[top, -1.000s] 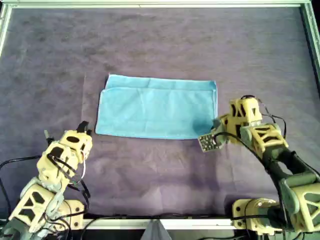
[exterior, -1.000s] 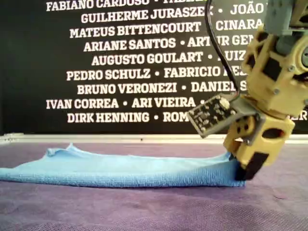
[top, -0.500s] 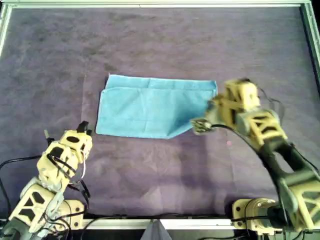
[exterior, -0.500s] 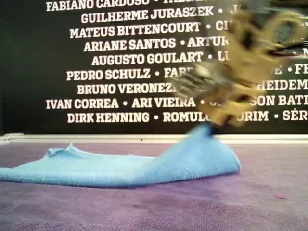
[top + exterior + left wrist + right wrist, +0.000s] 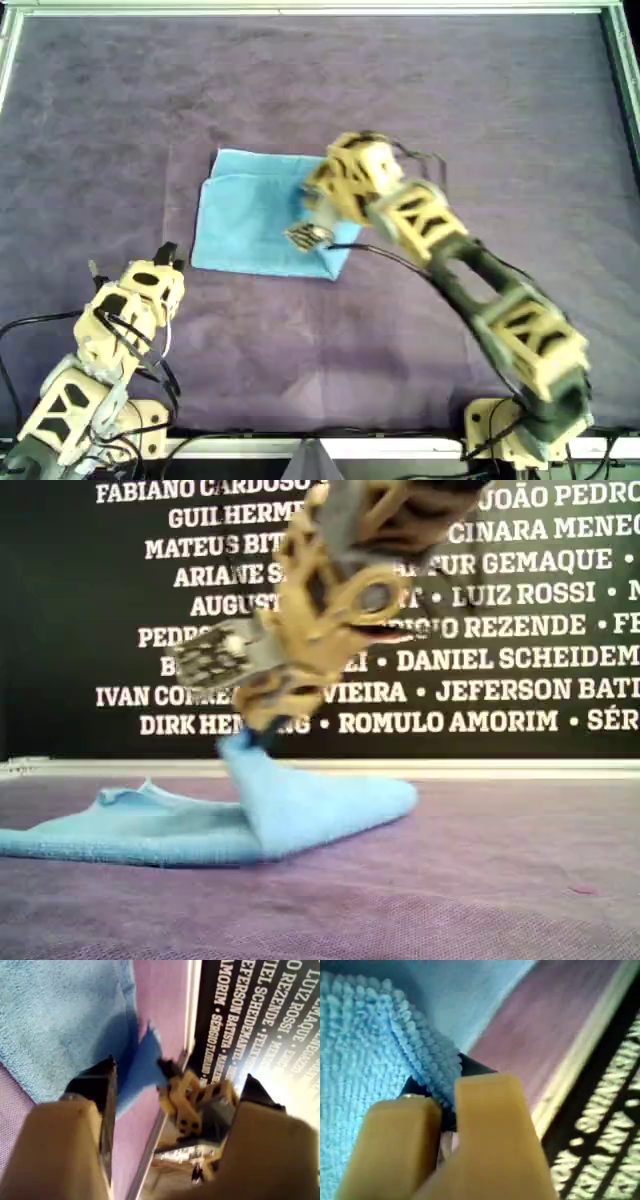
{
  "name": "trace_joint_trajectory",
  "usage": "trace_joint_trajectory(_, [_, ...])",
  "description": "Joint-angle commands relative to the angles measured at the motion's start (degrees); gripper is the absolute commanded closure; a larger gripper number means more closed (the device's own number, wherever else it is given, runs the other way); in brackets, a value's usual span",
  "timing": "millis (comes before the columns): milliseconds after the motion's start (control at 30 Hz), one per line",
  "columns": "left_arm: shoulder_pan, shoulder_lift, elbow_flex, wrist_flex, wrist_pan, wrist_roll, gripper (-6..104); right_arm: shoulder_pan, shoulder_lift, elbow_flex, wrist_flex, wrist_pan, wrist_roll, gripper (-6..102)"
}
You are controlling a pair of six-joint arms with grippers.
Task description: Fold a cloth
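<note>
Overhead view: right gripper fingers clamped on corner of thin sky-blue fabric cloth, lifted over its middle on purple felt worktop — second fold underway. Left gripper fingers wide, idle. Next — lay corner on left edge, release.

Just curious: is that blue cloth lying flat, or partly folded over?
Partly folded: the right gripper pinches the cloth and holds one end lifted over the rest.

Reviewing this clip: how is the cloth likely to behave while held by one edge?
Probably floppy: in the exterior view the cloth drapes from the right gripper down to the table. Likely light, since one pinched edge lifts a whole flap. Its nubby pile suggests it should not slip easily.
</note>
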Motion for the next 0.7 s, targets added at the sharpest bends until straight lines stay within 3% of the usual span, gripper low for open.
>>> trace_joint_trajectory(0, [0.4,0.9,-1.0,-0.1,-0.3,0.2,10,3.8,-1.8,-16.9,0.1,0.3,0.09,95])
trace_joint_trajectory(233, [0.4,0.9,-1.0,-0.1,-0.3,0.2,10,11.2,-13.0,-35.2,0.1,0.4,-0.70,95])
trace_joint_trajectory(667, [0.4,0.9,-1.0,-0.1,-0.3,0.2,10,13.3,-31.7,-53.5,0.0,0.3,-0.79,93])
